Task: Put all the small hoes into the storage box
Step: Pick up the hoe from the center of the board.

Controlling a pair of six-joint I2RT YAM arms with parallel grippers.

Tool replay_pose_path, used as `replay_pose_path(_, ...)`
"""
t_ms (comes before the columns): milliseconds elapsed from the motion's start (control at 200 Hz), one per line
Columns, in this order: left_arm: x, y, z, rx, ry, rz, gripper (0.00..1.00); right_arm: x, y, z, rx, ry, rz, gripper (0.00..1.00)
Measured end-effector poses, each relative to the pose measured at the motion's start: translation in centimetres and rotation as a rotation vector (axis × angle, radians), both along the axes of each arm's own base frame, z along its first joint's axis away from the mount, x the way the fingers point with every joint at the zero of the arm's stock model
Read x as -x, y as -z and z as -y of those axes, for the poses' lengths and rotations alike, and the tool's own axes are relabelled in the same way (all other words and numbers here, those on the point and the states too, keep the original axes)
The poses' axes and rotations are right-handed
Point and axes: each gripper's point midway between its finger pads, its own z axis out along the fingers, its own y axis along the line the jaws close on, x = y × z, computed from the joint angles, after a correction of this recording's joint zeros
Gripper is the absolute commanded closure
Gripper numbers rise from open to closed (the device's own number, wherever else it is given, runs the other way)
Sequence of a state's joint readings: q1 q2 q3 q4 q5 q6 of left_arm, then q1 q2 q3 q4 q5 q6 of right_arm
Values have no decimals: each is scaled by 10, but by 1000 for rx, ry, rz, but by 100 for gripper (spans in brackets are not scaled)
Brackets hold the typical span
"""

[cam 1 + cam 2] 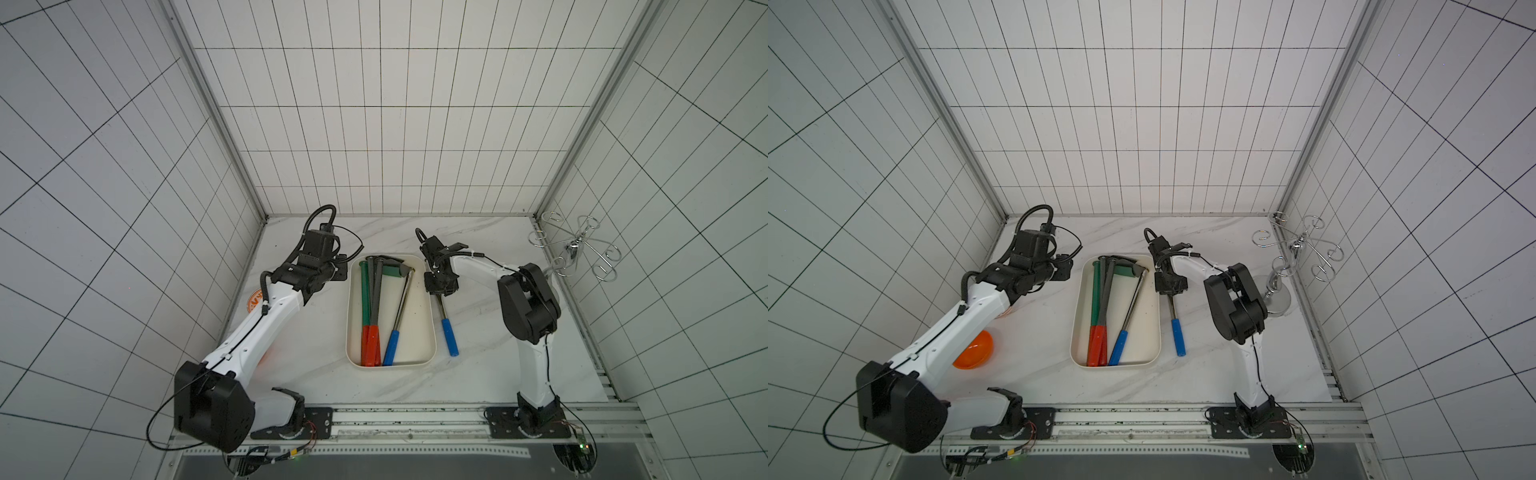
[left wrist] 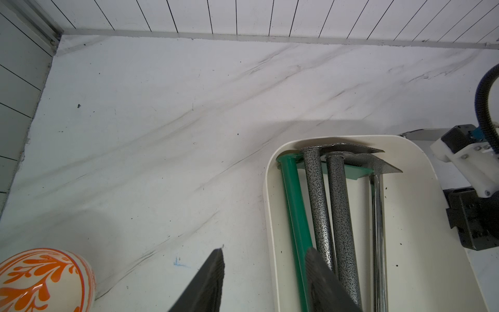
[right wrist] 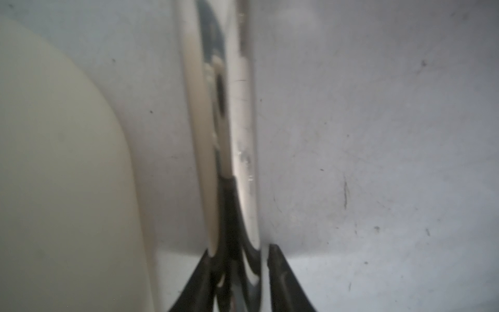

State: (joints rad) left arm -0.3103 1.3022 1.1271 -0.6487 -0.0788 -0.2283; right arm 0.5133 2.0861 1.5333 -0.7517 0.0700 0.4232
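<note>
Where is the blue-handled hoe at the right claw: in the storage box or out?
Out. The hoe lies on the table, outside the storage box wall, with the right claw closed on its metal shaft.

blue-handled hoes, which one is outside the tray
The blue-handled hoe on the marble tabletop, in the right end effector; the other lies in the cream tray.

Both arms wear glossy white shells, the left arm (image 1: 257, 332) and the right arm (image 1: 536, 374) alike, with bulky matte black joint housings (image 1: 212, 411). A thin black cable (image 1: 245, 332) runs along each white link under small clips. A ribbed black hose (image 1: 322, 212) arcs at the left wrist. Black base plates (image 1: 498, 424) sit nearest. The left gripper (image 2: 265, 249) ends in dark wedge-shaped fingers (image 2: 213, 278) with ridged pads.
</note>
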Motion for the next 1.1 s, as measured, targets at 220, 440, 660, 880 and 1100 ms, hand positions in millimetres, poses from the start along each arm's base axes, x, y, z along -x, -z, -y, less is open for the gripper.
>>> replay_pose_path(220,1,-3,0,3,1,7,49,-1,-1,1,5,-6,5,100)
replay_pose_path(440,4,-11,3,26,20,24,44,-4,-37,2,-35,-3,65,100)
replay_pose_path(660,10,-14,24,122,111,33,44,-11,-143,12,-223,34,261,100)
replay_pose_path(880,29,-15,80,361,314,45,40,-18,-224,-2,-537,27,418,100)
replay_pose_path(1100,61,-27,143,625,524,44,36,-21,-239,-38,-812,-12,433,100)
